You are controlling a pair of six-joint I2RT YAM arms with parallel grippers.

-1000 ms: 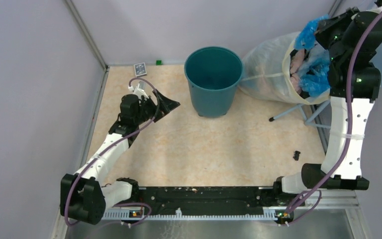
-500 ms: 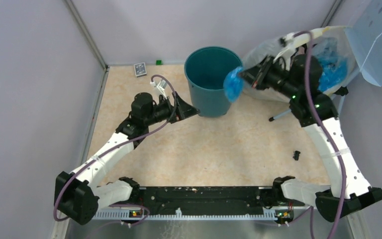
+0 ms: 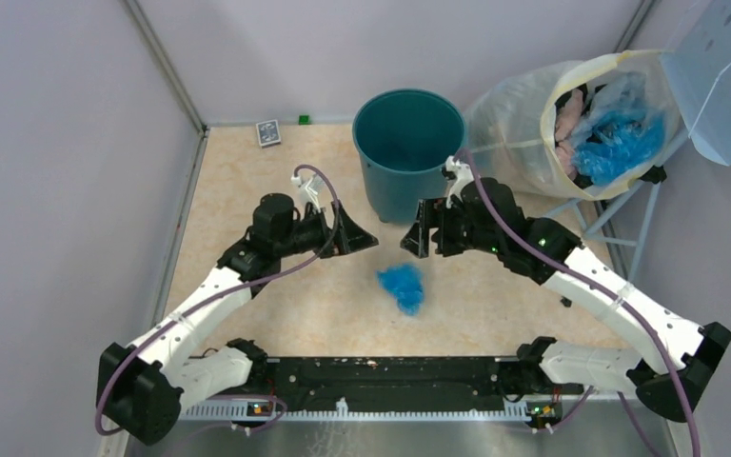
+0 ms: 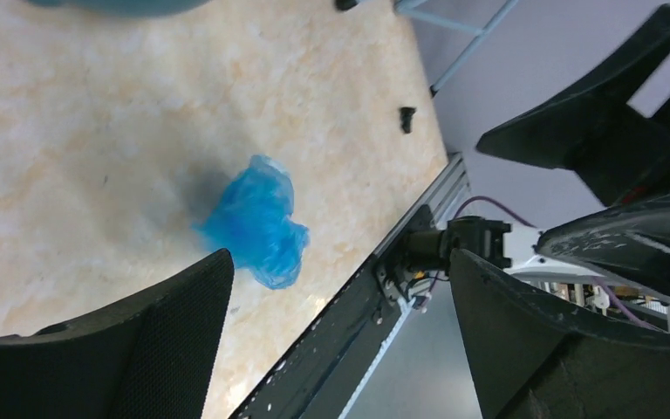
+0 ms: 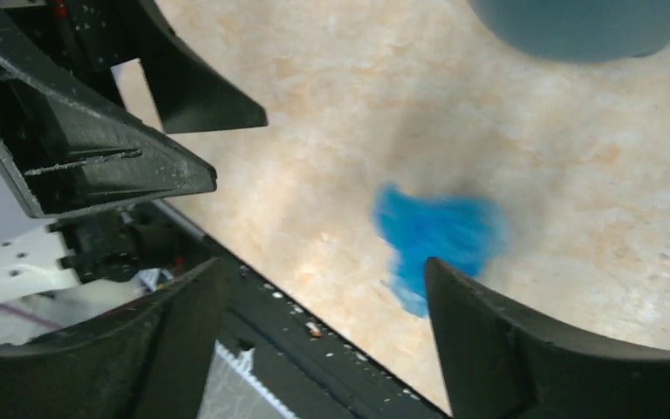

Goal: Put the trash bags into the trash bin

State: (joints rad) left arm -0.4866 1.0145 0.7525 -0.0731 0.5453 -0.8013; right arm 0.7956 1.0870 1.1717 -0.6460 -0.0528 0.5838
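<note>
One crumpled light-blue trash bag [image 3: 402,286] is falling toward the tabletop in front of the trash bin [image 3: 407,152], a dark-teal bucket standing upright at the back. Nothing holds the bag. It shows below my left gripper [image 4: 340,271] as a blue wad [image 4: 256,223] and, blurred, past my right gripper [image 5: 324,271] as a blue patch [image 5: 436,231]. Both grippers hover just in front of the bin and face each other, left gripper [image 3: 357,236] and right gripper [image 3: 419,233], a short gap apart. Each stands open with nothing between its fingers.
A cloudy-white sack [image 3: 514,133] with a cream rim leans on a stand at the back right and holds more blue bags [image 3: 619,138]. A pale-blue perforated panel [image 3: 723,76] hangs beside it. A small card box [image 3: 267,132] lies at the back and a black bit [image 3: 567,297] at the right.
My right arm swung from the sack past the bin to the table's middle and opened. The blue bag it carried dropped toward the table. My left gripper moved right toward the middle.
</note>
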